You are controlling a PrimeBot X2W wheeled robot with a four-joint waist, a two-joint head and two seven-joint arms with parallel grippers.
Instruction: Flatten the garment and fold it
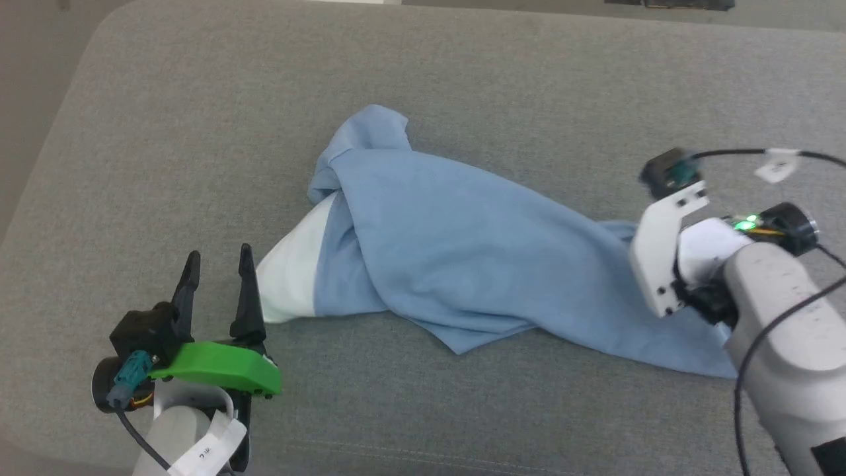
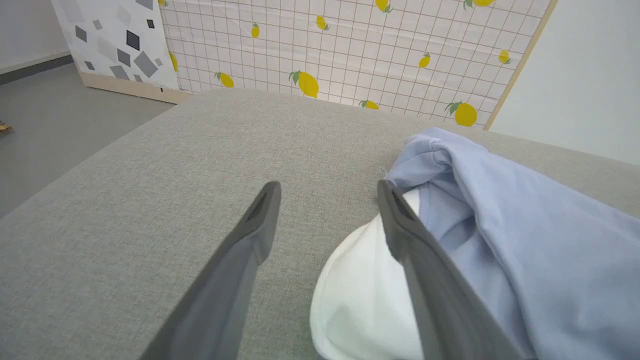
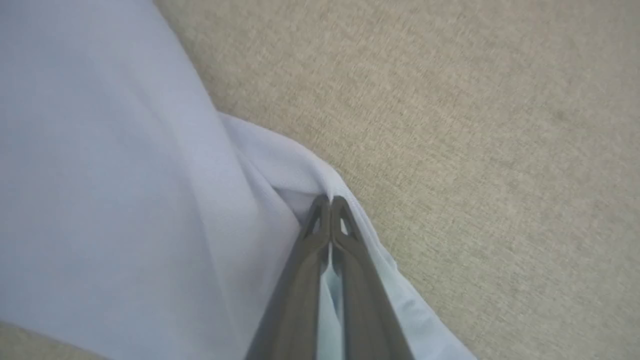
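You've got one garment on one grey cushion. Two grippers in play, left gripper and right gripper, two dark fingers apiece. Behind, two panels: one lemon-print panel, one grey-diamond panel. Lemons? Roughly a dozen, though several are clipped at the edges.

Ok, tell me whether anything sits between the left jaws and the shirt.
Nothing visible does. The left jaws stand open right beside the white end of the garment, with bare grey cushion under and around them. The right jaws are shut on the blue cloth at the other end.
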